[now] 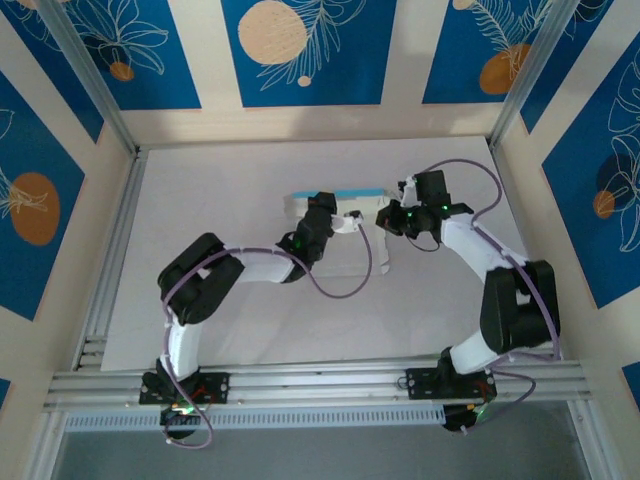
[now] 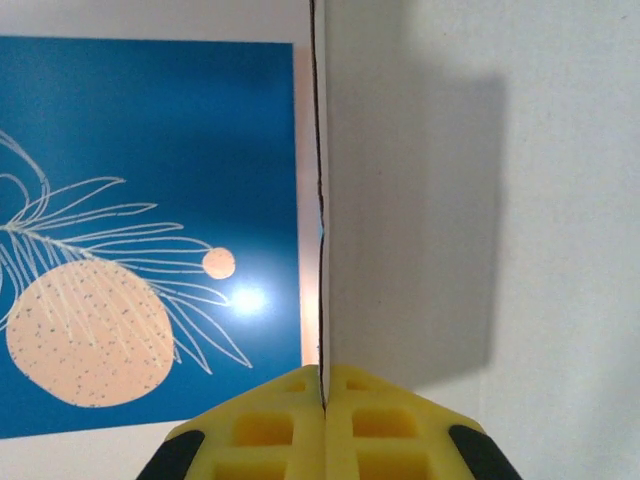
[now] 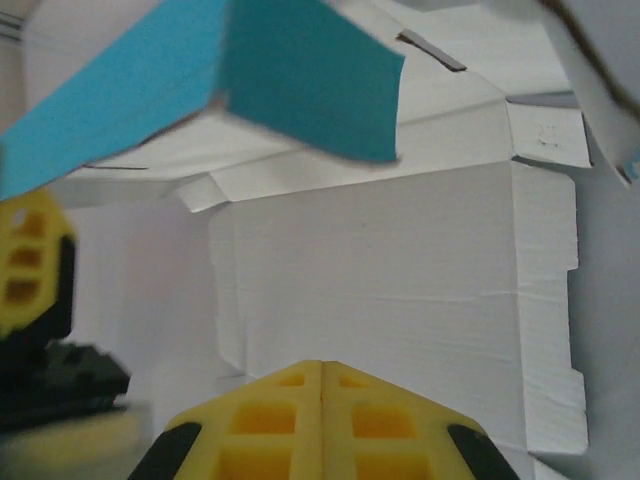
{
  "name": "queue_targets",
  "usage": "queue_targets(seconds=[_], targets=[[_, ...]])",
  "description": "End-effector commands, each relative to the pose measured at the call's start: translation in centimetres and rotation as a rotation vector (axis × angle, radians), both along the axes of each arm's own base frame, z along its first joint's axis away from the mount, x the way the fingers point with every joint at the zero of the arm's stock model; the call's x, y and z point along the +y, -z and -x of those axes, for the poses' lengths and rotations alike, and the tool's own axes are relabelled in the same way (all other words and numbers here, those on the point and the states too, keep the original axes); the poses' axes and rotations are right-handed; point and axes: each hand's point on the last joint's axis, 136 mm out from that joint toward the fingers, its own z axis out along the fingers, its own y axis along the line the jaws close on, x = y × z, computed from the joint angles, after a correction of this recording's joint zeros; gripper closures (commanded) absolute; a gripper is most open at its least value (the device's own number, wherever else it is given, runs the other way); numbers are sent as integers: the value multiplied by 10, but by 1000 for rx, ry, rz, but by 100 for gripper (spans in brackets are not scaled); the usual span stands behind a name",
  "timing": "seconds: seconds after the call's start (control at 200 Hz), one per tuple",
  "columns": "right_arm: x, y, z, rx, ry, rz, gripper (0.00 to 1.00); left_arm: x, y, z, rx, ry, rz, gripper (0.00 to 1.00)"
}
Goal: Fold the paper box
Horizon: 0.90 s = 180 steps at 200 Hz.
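The left gripper [image 2: 322, 388] pinches an edge of the paper box [image 2: 400, 200]; the right gripper [image 3: 321, 374] is closed, holding nothing

Left arm [image 1: 250, 266] bent inward, left jaws clamped, right jaws closed

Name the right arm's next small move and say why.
Probably nudge the shut right gripper forward against the white panel of the paper box to firm its crease: the left gripper pinches a raised flap, and the right one holds nothing.
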Motion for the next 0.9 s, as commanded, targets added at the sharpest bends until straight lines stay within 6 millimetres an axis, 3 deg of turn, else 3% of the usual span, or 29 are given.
queue_targets(seconds=[0.0,0.115,0.29,0.365,0.455,0.655,0.815,0.895], targets=[[-6,10,-7,17,64,-29,100,-2,4,8,-43,-11,-2,100],[-16,20,-13,20,116,-36,100,-4,11,15,-64,-9,-10,100],[-24,6,-17,-54,150,-65,100,-14,25,25,-52,24,-28,100],[-31,19,-19,17,166,37,100,-16,25,24,-50,25,-26,100],[-43,37,-20,57,202,133,92,-17,23,24,-51,27,-22,100],[-60,61,-35,104,245,251,98,-16,25,26,5,38,-16,100],[-68,64,-52,121,312,188,100,-16,31,31,55,63,-30,100],[-64,55,-58,90,300,91,100,-15,31,30,75,61,-28,100]])
